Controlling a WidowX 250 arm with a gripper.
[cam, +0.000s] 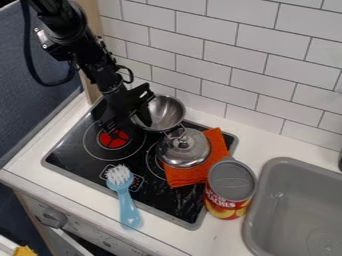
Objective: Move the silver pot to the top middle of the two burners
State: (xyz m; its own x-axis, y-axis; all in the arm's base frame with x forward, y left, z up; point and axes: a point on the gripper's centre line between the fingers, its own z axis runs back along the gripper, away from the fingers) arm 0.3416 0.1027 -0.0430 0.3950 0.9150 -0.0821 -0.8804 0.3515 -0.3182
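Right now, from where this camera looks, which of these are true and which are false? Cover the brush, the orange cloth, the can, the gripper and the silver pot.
1. The light blue brush has its white bristles over the stove. True.
2. The orange cloth is in the sink. False: it lies partly under the domed silver lid, on the stove side.
3. The can stands near the sink. True.
4. The gripper is over the can. False: it is at the silver pot, toward the wall.
5. The silver pot is uncovered, so its inside shows. True.
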